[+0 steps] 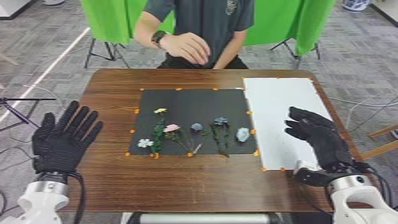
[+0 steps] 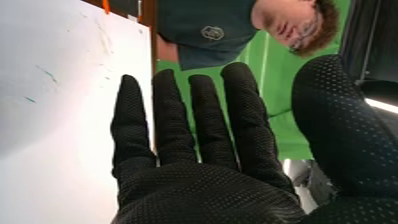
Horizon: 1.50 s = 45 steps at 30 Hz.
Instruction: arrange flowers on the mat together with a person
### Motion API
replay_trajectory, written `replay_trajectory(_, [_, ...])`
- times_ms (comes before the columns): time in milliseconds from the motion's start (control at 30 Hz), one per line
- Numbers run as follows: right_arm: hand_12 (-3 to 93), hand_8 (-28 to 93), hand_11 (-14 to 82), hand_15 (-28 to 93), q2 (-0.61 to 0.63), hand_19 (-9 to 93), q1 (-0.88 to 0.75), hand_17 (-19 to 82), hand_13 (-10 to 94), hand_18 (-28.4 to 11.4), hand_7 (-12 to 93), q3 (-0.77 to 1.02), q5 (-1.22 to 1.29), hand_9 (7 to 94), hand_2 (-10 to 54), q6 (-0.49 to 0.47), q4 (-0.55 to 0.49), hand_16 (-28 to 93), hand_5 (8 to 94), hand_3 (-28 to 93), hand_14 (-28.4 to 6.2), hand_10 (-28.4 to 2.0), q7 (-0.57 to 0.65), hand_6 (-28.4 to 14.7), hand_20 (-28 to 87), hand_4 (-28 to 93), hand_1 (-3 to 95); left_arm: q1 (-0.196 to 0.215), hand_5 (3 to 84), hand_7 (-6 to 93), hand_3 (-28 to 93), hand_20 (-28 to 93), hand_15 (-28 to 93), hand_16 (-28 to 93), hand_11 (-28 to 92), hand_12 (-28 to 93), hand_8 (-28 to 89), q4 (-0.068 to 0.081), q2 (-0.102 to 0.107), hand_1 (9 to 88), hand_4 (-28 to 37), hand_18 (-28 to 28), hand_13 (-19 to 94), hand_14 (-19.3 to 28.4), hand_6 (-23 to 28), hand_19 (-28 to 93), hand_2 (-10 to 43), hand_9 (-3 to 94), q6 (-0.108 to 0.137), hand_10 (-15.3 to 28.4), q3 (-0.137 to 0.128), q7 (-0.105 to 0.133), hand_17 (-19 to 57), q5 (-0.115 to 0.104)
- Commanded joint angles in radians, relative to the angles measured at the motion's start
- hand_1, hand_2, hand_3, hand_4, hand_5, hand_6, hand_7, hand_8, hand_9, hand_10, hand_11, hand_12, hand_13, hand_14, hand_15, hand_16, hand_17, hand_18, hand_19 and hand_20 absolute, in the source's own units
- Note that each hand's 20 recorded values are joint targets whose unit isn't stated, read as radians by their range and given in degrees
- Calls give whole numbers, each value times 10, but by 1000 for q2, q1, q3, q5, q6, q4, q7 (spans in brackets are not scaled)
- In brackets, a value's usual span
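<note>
Flowers (image 1: 171,128) on black mat (image 1: 182,102), left hand (image 1: 60,147) and right hand (image 1: 325,142) at either side, fingers straight, released.

Flowers (image 1: 171,128) on the mat (image 1: 187,101), mostly its near part, perhaps another bloom (image 1: 242,134) rightmost, sheet (image 1: 280,105) right of mat, table (image 1: 195,187) beneath

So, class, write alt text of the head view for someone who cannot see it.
Flowers lie on a black mat on a brown table, beside a white sheet. The robot's left hand is open near the left edge, its open right hand over the sheet; a person's hand hovers opposite.
</note>
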Motion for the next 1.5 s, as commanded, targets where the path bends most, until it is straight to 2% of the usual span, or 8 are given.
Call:
replay_trajectory(33, [89, -146, 103, 198, 2, 459, -4, 101, 339, -182, 183, -12, 4, 402, 47, 1, 1, 103, 459, 823, -138, -130, -17, -37, 111, -275, 301, -7, 444, 64, 707, 141, 200, -7, 124, 102, -76, 7, -6, 270, -283, 133, 323, 148, 61, 251, 142, 416, 14, 138, 3, -20, -35, 2])
replay_trajectory(133, [94, -143, 106, 211, 16, 461, -8, 93, 326, -181, 182, -31, -44, 404, 47, 75, -9, 113, 459, 824, -143, -139, 1, -39, 112, -271, 289, -5, 445, 66, 707, 141, 212, -6, 133, 108, -76, 4, -6, 270, -283, 133, 325, 148, 62, 253, 142, 423, 25, 138, -1, -22, -35, 3])
replay_trajectory(400, [137, -145, 154, 335, 15, 475, -20, 84, 325, -177, 200, -22, -13, 446, 48, 83, -8, 133, 493, 826, -150, -157, -12, -48, 119, -263, 281, 11, 467, 80, 705, 141, 266, -9, 209, 166, -74, 0, -11, 273, -283, 135, 338, 154, 70, 255, 147, 478, 20, 157, -3, -10, -35, -6])
replay_trajectory(567, [144, -145, 181, 372, 16, 489, -23, 83, 339, -180, 204, -37, -32, 467, 50, 126, -20, 138, 504, 823, -148, -168, 5, -50, 124, -265, 284, 12, 471, 82, 704, 140, 271, -13, 205, 166, -74, -7, -15, 274, -283, 135, 338, 153, 71, 255, 149, 473, 44, 156, -16, -31, -35, -1])
replay_trajectory(733, [167, -149, 235, 455, 14, 509, -28, 89, 358, -182, 217, -27, -14, 499, 55, 119, -20, 149, 530, 825, -152, -166, 6, -52, 131, -263, 288, 12, 493, 110, 701, 143, 324, -9, 250, 190, -72, -6, -15, 274, -283, 135, 349, 157, 82, 262, 160, 485, 33, 166, -15, -22, -36, -1])
replay_trajectory(867, [167, -150, 241, 450, 13, 508, -22, 90, 355, -182, 222, -25, -14, 500, 56, 113, -18, 136, 535, 826, -151, -164, -4, -52, 129, -261, 286, 12, 493, 112, 701, 142, 324, -14, 249, 189, -73, -6, -13, 275, -283, 135, 347, 155, 84, 263, 160, 478, 47, 166, -15, -14, -36, -7])
replay_trajectory(1100, [154, -153, 215, 340, 5, 463, -16, 100, 350, -164, 221, -19, 2, 497, 60, 63, -13, 101, 537, 825, -152, -172, -11, -53, 98, -265, 278, 0, 488, 115, 704, 141, 321, -17, 236, 183, -72, -1, -15, 274, -283, 136, 338, 155, 83, 264, 158, 459, 37, 163, -6, -22, -38, -1])
replay_trajectory(1500, [151, -151, 196, 321, 2, 465, -13, 93, 351, -174, 218, -19, 5, 488, 63, 56, -12, 120, 533, 823, -154, -174, -8, -53, 104, -262, 270, -4, 490, 126, 705, 139, 316, -16, 232, 182, -74, 3, -19, 275, -283, 136, 332, 152, 85, 260, 154, 452, 34, 163, -6, -22, -38, -1])
